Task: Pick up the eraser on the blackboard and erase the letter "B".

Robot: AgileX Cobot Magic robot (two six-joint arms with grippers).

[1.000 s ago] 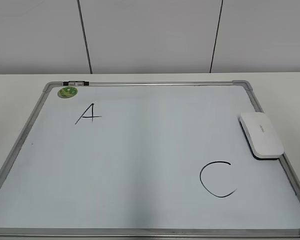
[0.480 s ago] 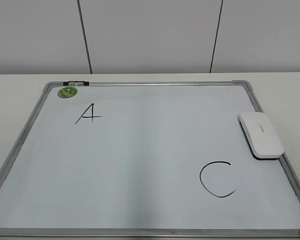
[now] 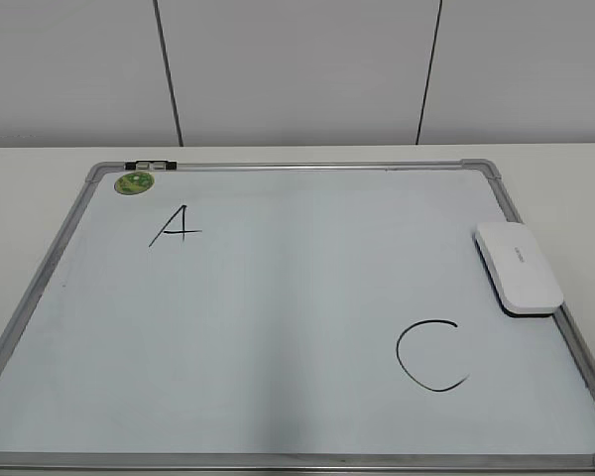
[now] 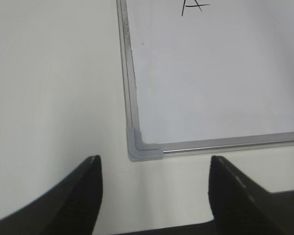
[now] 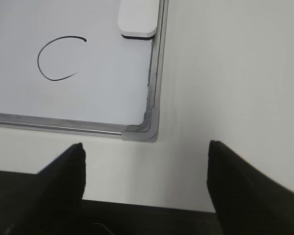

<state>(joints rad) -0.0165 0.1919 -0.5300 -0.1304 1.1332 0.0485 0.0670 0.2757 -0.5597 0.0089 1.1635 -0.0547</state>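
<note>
The blackboard (image 3: 278,317) is a white dry-erase board with a silver frame lying flat on the table. The white eraser (image 3: 519,267) lies on it against the right frame; its near end shows in the right wrist view (image 5: 137,19). No letter "B" shows on the board; only a black "A" (image 3: 176,226) and a larger "C" (image 3: 431,355) are drawn. My left gripper (image 4: 154,164) is open and empty over the table, just off the board's near left corner (image 4: 143,147). My right gripper (image 5: 146,152) is open and empty, just off the near right corner (image 5: 144,131). Neither gripper shows in the exterior view.
A round green sticker (image 3: 134,182) and a small clip (image 3: 151,165) sit at the board's far left corner. Bare table (image 4: 54,83) surrounds the board on the left and on the right (image 5: 235,73). A grey panelled wall (image 3: 297,69) stands behind.
</note>
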